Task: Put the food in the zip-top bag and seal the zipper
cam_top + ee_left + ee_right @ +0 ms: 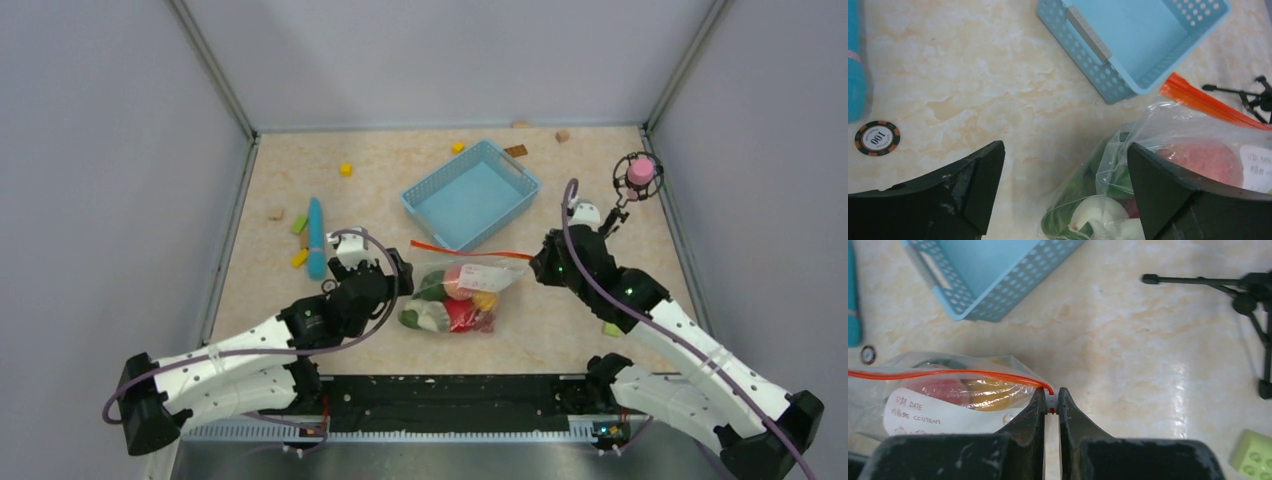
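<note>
I am sealing the zipper point(948, 373) now. My right pincer point(1050, 395) is pressing together on the white end piece at the strip's right end. My left pincer point(1064, 150) is standing spread, gripping nothing, with the bag point(460, 295) just beside its right finger.

To do this well, I am judging that my left pincer should be closing on the strip's left end, so that the strip is lying taut and level while my right is running along it, without squashing the food point(455, 300).

The bag is lying between my 2 arms, near the basket point(432, 222).

I am counting 1 bag, 1 zipper, 1 basket, 1 blue stick point(316, 238), 1 chip point(877, 138) and about 9 loose blocks point(345, 169). I am making out at least 4 food pieces through the plastic; I cannot tell the exact count.
</note>
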You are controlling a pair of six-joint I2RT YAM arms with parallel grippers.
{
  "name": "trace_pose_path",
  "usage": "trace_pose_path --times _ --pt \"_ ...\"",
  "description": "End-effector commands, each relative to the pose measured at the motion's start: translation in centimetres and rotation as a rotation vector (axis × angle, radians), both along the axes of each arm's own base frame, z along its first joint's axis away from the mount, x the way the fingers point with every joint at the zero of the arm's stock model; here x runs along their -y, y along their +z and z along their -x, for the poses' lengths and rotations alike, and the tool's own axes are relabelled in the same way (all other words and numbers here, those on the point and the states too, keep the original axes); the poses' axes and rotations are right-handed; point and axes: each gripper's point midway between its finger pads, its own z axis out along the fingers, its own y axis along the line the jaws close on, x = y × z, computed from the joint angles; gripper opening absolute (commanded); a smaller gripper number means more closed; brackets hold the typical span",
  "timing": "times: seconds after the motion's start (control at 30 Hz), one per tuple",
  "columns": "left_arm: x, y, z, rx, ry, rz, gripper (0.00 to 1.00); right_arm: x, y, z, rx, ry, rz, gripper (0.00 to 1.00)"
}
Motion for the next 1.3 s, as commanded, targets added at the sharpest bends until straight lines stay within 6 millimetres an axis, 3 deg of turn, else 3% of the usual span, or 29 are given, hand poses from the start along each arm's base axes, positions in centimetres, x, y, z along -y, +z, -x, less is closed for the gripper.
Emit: trace_pose_path --times 0.0,0.13,0.23,0.37,0.43,0.5,0.53,0.57,0.63,0.83,0.97,1.27 --pt "-3.1 2.6 -1.9 0.042 0.241 -0.045 0.98 7.7 0.2 -0.4 0.043 -0.359 0.179 0.00" --pt "-3.1 4.0 -2.7 0.082 0.272 -0.059 0.98 11.8 0.0 1.6 0.051 -0.530 0.247 0.00" --pt "-3.6 4.8 -3.0 0.099 0.304 -0.061 0.98 13.8 -0.1 2.9 0.038 -0.624 0.271 0.04" --pt "-4.7 5.3 -3.0 0.098 0.346 -0.048 0.98 14.2 -0.3 3.3 0.024 -0.653 0.272 0.17" --pt "-5.5 5.0 -3.0 0.094 0.363 -0.045 0.98 14.2 -0.2 3.3 0.027 -0.655 0.264 0.41" --pt "-6.0 4.5 -2.9 0.085 0.370 -0.038 0.98 14.2 0.2 3.2 0.039 -0.661 0.247 0.76" --pt "-6.2 4.3 -2.9 0.078 0.370 -0.036 0.98 14.2 0.6 3.1 0.054 -0.664 0.235 0.89" --pt "-6.4 4.2 -2.9 0.073 0.371 -0.033 0.98 14.2 1.0 3.0 0.072 -0.669 0.219 0.94" --pt "-6.7 4.2 -2.8 0.069 0.376 -0.035 0.98 14.0 1.8 2.6 0.110 -0.664 0.180 0.99" --pt "-7.7 4.0 -2.4 0.058 0.407 -0.062 0.98 11.6 3.4 1.2 0.201 -0.536 0.080 0.99" --pt "-8.1 4.0 -2.3 0.057 0.417 -0.068 0.98 10.5 3.3 0.7 0.201 -0.474 0.078 0.99" --pt "-8.9 4.1 -1.9 0.063 0.432 -0.069 0.98 10.3 3.1 0.7 0.201 -0.449 0.085 0.99"
